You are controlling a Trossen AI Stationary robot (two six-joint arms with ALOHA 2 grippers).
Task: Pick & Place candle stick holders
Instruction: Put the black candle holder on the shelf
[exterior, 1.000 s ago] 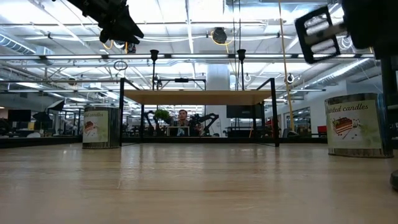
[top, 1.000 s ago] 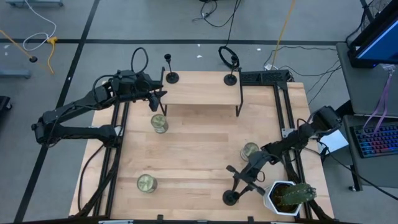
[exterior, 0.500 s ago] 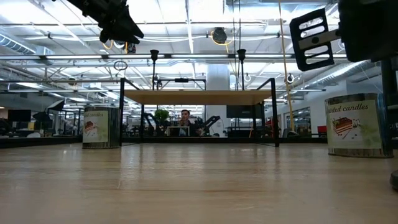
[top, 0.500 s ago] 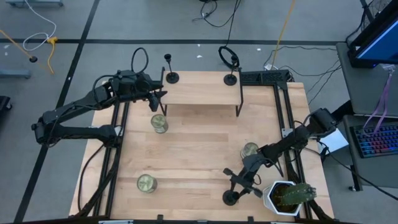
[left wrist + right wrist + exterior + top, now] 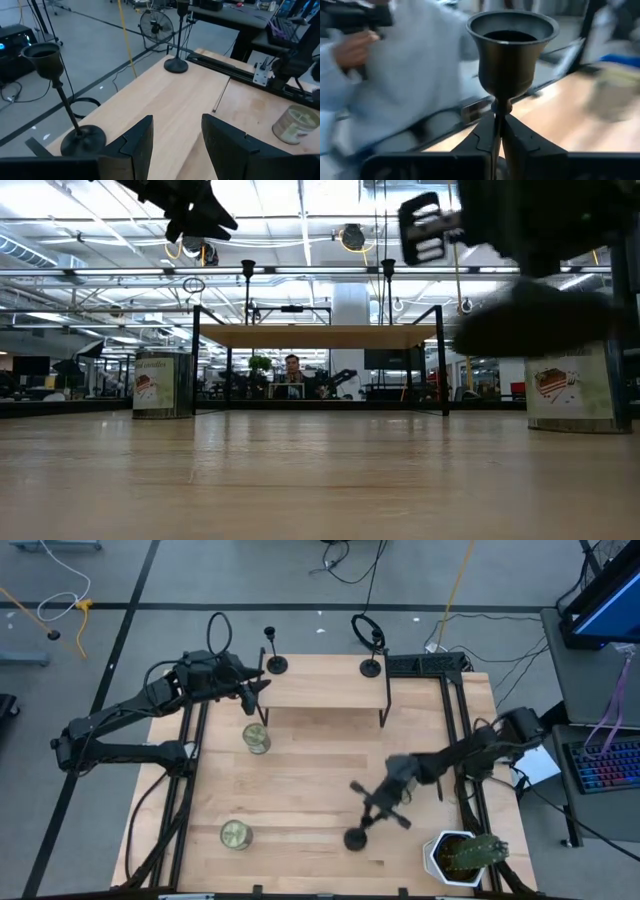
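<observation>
Midway, the right gripper clenched a matte-black, thin-stemmed candle stick holder, carrying it; next, set it upright on the wooden raised shelf. Left gripper waited released.

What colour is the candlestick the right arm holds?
Dark bronze-black, clearest in the right wrist view: candle stick holder.

Two black candle stick holders upright on the shelf; third tilted, gripped.
</observation>
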